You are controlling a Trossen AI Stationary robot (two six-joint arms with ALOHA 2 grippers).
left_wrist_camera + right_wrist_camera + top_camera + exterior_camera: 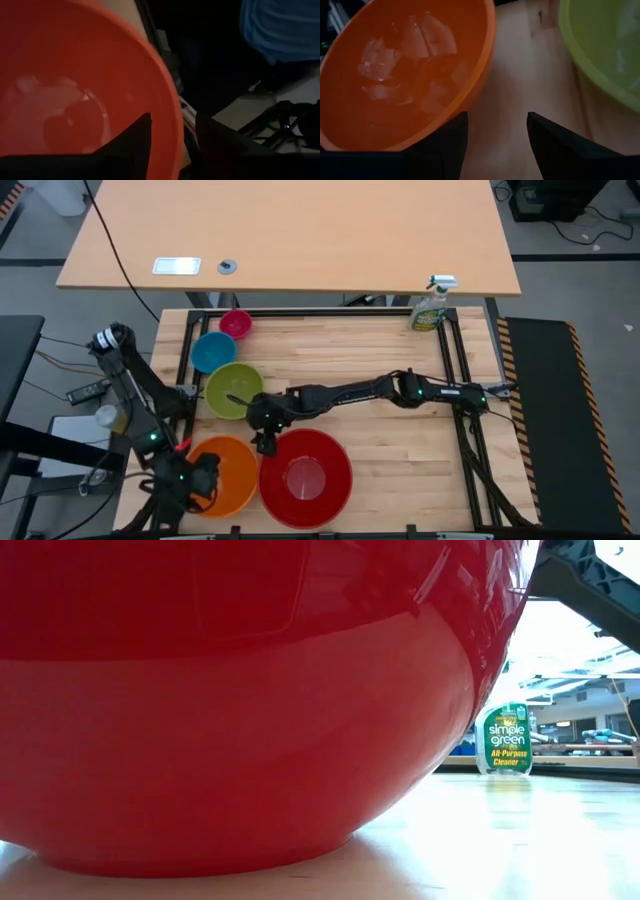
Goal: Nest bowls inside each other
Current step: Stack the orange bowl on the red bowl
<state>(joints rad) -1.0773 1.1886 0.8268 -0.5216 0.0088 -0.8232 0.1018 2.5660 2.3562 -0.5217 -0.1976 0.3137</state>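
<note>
Five bowls rest on their bases on the wooden table: pink, blue, green, orange and red. My left gripper is open at the orange bowl's left rim, with one finger inside the bowl and one outside. I see no touch. My right gripper stands open over bare table between the orange bowl, the green bowl and the red bowl, with nothing between its fingers.
A green spray bottle stands at the far right corner of the table. A black frame runs round the table. Bare wood lies to the right of the red bowl. The red bowl fills most of the low view.
</note>
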